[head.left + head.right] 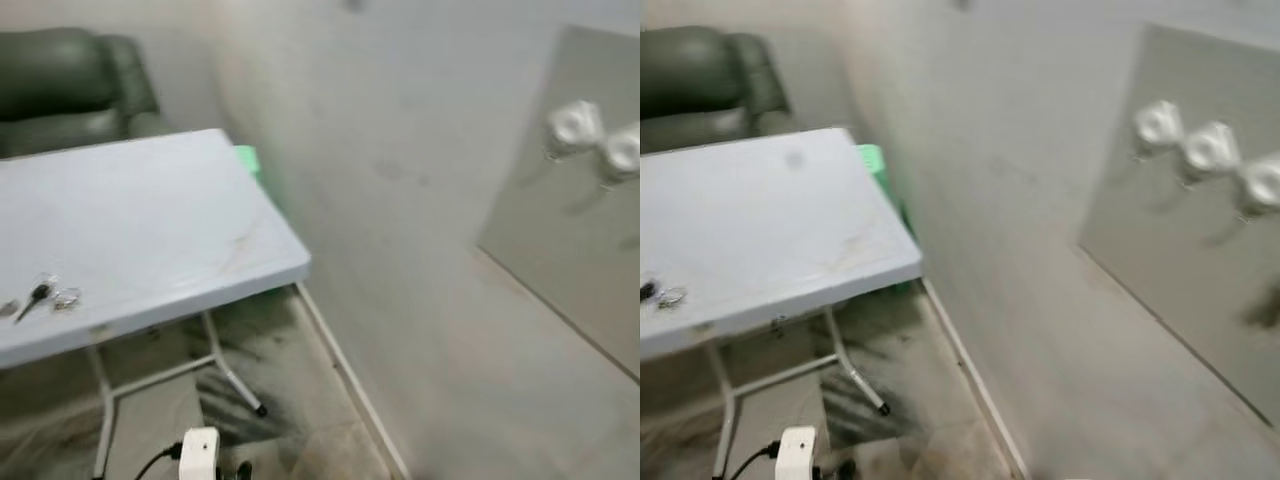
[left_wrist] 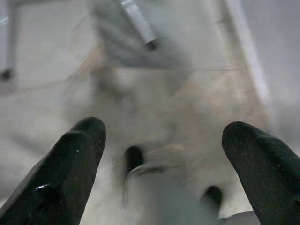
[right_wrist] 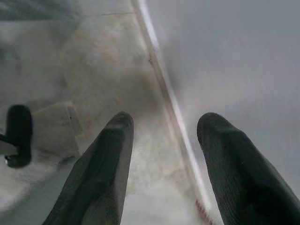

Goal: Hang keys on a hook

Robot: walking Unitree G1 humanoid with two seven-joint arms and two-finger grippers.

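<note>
- A pale grey-blue rectangular folding tabletop [image 1: 150,220] stands on thin white metal legs [image 1: 225,365], its far end near a dark green upholstered armchair and one long side near the wall.
- A small bunch of keys with a black-headed key and a silver ring [image 1: 45,295] lies on the tabletop close to its near edge.
- The mottled beige stone floor [image 1: 300,400] carries the tabletop's black-tipped legs.
</note>
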